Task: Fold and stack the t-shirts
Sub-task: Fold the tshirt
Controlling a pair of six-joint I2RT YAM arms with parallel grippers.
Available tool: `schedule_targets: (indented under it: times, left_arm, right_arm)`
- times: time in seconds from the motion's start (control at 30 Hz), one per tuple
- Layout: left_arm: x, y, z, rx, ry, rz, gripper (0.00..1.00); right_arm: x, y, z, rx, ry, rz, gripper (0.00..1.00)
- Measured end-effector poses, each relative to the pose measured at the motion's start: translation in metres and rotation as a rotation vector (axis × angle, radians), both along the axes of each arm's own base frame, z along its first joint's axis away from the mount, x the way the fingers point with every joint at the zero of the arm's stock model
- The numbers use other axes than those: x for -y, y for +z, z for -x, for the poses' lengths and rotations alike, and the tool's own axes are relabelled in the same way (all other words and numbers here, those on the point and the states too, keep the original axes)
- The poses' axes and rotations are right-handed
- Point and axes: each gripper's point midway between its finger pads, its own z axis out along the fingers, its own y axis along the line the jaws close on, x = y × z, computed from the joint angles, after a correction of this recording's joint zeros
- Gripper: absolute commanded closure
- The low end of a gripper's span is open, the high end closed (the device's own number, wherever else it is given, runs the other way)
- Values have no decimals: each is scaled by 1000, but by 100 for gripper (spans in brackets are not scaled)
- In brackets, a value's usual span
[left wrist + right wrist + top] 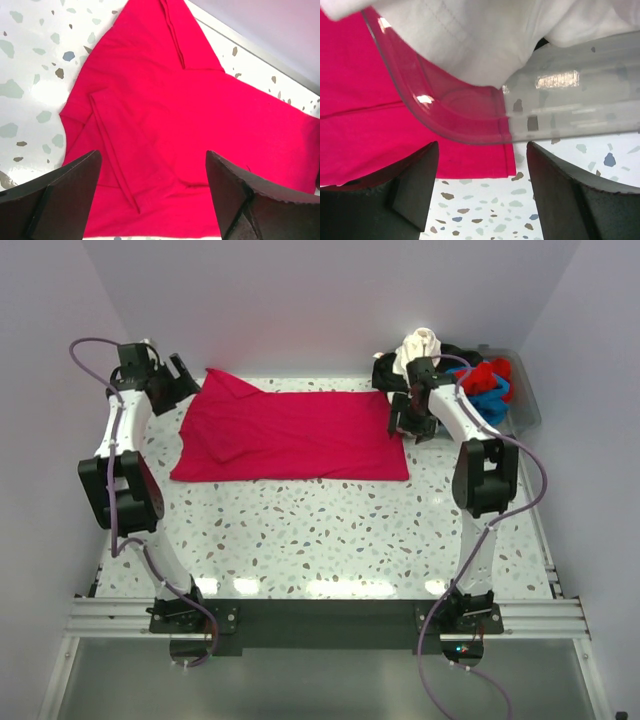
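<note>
A red t-shirt (295, 435) lies spread flat across the far half of the table, with a sleeve folded inward at its left end (150, 125). My left gripper (180, 380) is open and empty, above the shirt's far left corner (152, 167). My right gripper (413, 420) is open and empty, above the shirt's right edge (482, 160), whose hem corner (505, 167) shows below a clear bin. More t-shirts, white (418, 346), black (452, 352), red (487, 375) and blue (495, 395), are heaped in that bin at the far right.
The clear plastic bin (527, 400) stands at the far right corner; its rounded rim (460, 125) hangs right before my right fingers. White walls close in the table at back and sides. The speckled tabletop (330, 530) stretches toward the arm bases.
</note>
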Motion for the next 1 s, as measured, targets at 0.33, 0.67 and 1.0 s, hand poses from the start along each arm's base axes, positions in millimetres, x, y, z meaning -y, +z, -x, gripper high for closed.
schedule_targets:
  times: [0.33,0.67,1.0]
  left_arm:
    - [6,-84,83,-206,44,-11,13]
    - [-14,-114,132,-321,114,-148,19]
    - [-40,-117,148,-363,204,-274,23]
  right_arm:
    - [4,-11,40,-7,-3,-20,28]
    - [6,-54,78,-126,-5,-23,31]
    - [5,-59,83,-122,-10,-27,34]
